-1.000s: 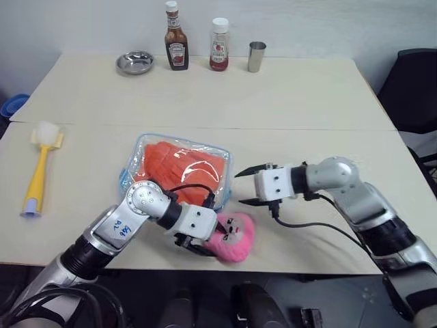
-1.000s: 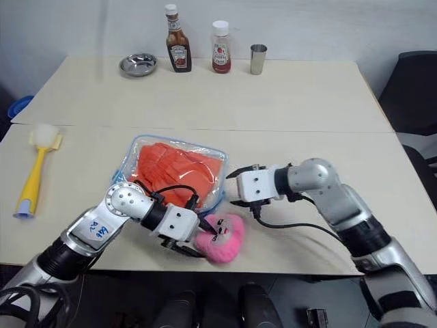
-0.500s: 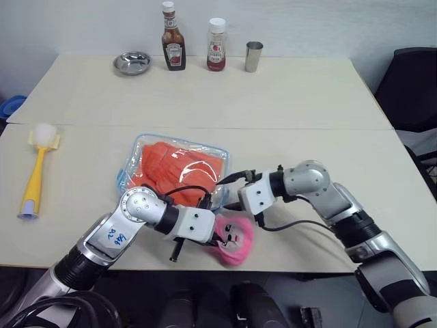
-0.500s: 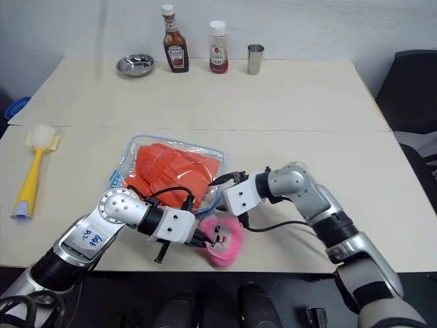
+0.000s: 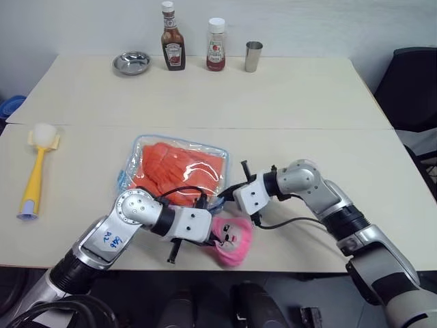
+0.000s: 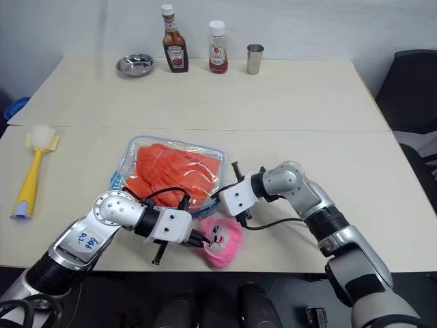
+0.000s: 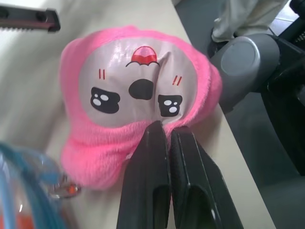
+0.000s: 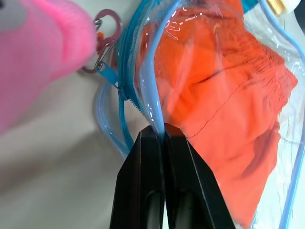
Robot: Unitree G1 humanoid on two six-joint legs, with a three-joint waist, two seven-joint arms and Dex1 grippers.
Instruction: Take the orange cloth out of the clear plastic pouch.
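Two grippers closed at the pouch (image 5: 179, 169), one on each side of its near right corner. Left gripper (image 7: 164, 131) pinched tight on the fuzzy lower edge of the pink charm (image 7: 138, 102), just off that corner near the table (image 5: 307, 96) edge; probably meant to pull the zipper open through the charm's clip ring. Right gripper (image 8: 161, 132) clamped on the pouch's blue-edged rim beside the zipper, fingers fully together with thin plastic between them; likely holding one lip so the zipper can be pulled open. Cloth (image 8: 224, 90) wholly inside the pouch, filling most of it, wrinkled against the clear wall. Zipper track looks partly parted at the gripped corner, though how far cannot be told. Extraction not yet begun; opening the mouth wider seems the step in hand.
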